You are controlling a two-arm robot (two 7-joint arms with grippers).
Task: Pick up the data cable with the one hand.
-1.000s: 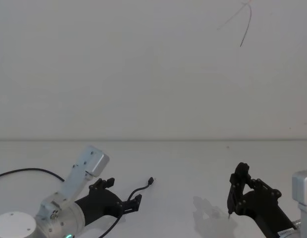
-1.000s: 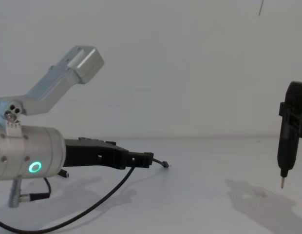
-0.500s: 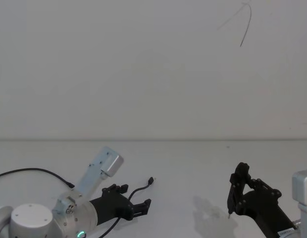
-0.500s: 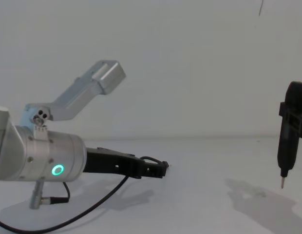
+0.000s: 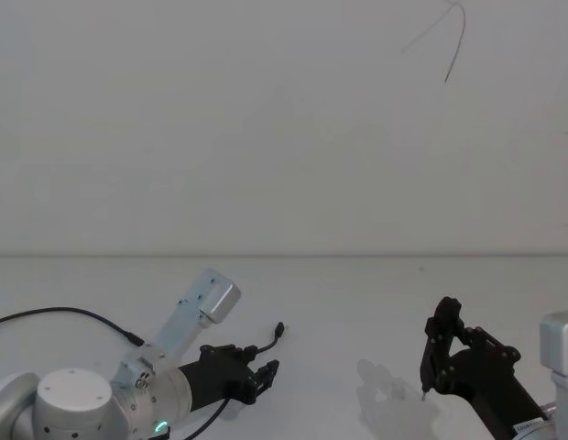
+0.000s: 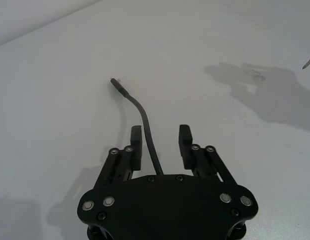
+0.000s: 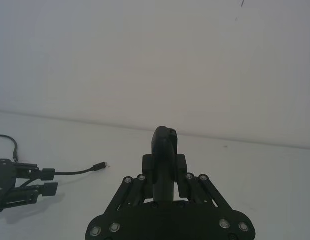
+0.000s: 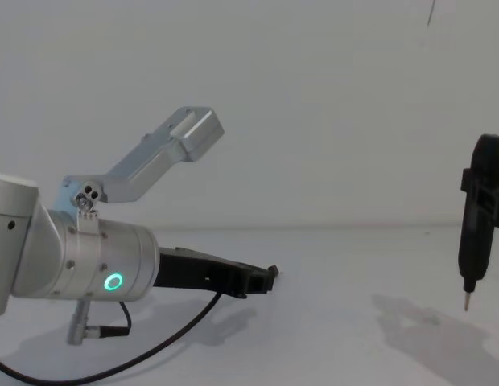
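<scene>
Spread apart, the left tool [image 5: 264, 374] reaches forward low over the white desk [image 5: 348, 293] on the robot's left side, nearly flat to the surface. The cable [image 6: 141, 107] runs between its two black fingers [image 6: 136, 142]. It passes nearer to one finger than to the other, and whether it touches that finger cannot be told. Neither finger presses on it.

The cable's plug [image 6: 115, 82] lies just ahead of the fingertips, pointing away from the robot. In the head view the same plug [image 5: 279, 328] sits on the desk just beyond the tool. From the chest, the cable [image 8: 173, 336] drops from under the tool and trails along the desk toward the lower left edge.

Behind the fingers is a silver wrist with a green ring [image 8: 113, 282] glowing on its side. A silver bracket [image 8: 165, 149] slants up from it. A short wire [image 8: 113, 328] with a silver connector hangs under the wrist.

Well apart on the robot's right, the right tool [image 5: 442, 353] is held above the desk. Its fingers are pressed together on a black stylus [image 8: 472, 241]. The stylus stands almost upright with its thin tip pointing down, clear of the surface. The wrist view shows the fingers clamping the stylus [image 7: 165, 145] from both sides. A faint shadow [image 5: 385, 385] lies on the desk beside it.
</scene>
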